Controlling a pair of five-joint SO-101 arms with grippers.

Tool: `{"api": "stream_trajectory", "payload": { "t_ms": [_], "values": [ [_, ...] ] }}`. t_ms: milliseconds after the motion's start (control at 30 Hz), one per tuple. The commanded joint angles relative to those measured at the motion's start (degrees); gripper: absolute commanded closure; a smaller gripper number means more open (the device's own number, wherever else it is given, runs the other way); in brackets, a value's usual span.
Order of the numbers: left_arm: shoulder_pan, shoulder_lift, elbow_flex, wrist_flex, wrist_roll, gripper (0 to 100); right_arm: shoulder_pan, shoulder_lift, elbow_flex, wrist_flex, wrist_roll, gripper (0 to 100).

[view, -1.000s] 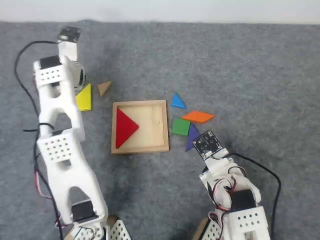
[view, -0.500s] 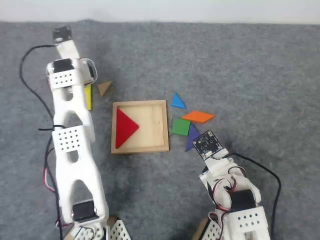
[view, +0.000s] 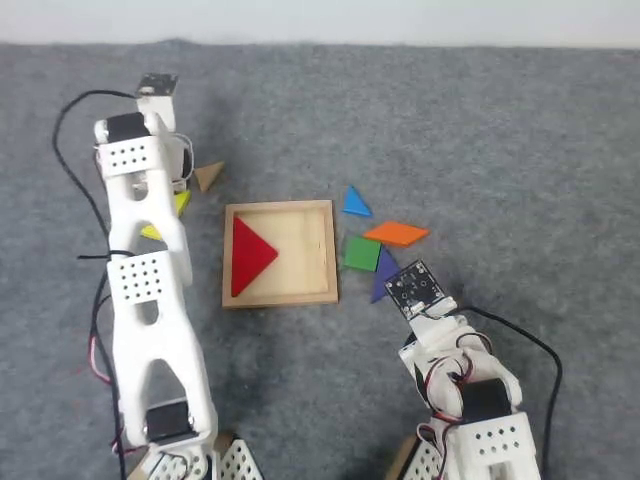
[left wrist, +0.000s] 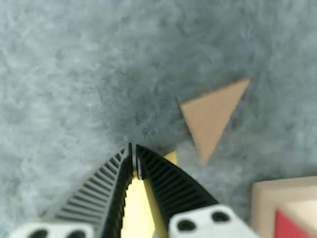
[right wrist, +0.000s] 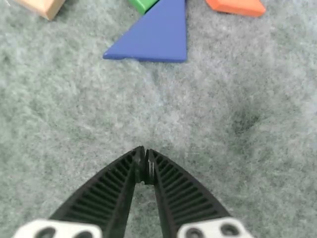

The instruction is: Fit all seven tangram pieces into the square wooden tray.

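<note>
The square wooden tray [view: 328, 250] holds a red triangle [view: 250, 254] against its left side. My left gripper [left wrist: 132, 148] is shut just left of the tray, its tips over the yellow triangle [left wrist: 171, 157], which shows between and beside the fingers. In the high view, the yellow triangle [view: 150, 232] pokes out from under the left arm. A tan triangle [view: 208, 176] lies just beyond it. Right of the tray are a small blue triangle [view: 355, 202], an orange parallelogram [view: 396, 234], a green square [view: 361, 252] and a dark blue triangle [right wrist: 158, 37]. My right gripper [right wrist: 143, 151] is shut and holds nothing, hanging short of that dark blue triangle.
Grey carpet covers the whole table. The left arm [view: 140, 280] stretches along the tray's left side, with a black cable looping beside it. The right arm's wrist camera [view: 412, 288] partly covers the dark blue triangle. A pale wall edge runs along the far side.
The left arm has swung right and toward the tray. The yellow triangle has shifted and turned under it, one corner now showing through the opening in the arm. The right arm is still.
</note>
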Motion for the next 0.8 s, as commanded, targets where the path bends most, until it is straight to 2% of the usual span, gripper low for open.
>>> {"api": "stream_trajectory", "payload": {
  "t_ms": [0, 100, 300, 533, 633, 767],
  "values": [
    [-2.1, -2.9, 2.8, 2.4, -1.7, 99, 0.6, 0.4, 0.2, 0.1, -0.3, 99.2],
    [-3.0, -6.9, 9.5, 2.5, -1.7, 99, 0.6, 0.4, 0.2, 0.1, -0.3, 99.2],
    [-2.7, -21.1, 31.4, 1.8, -4.4, 99, 0.6, 0.4, 0.2, 0.1, -0.3, 99.2],
    [-6.2, -32.5, 52.0, -5.4, -6.7, 99, 0.6, 0.4, 0.2, 0.1, -0.3, 99.2],
    [-6.2, -38.0, 60.1, -6.0, -9.8, 99, 0.6, 0.4, 0.2, 0.1, -0.3, 99.2],
    [-5.7, -46.9, 74.2, -12.0, -11.0, 99, 0.6, 0.4, 0.2, 0.1, -0.3, 99.2]
  ]
}}
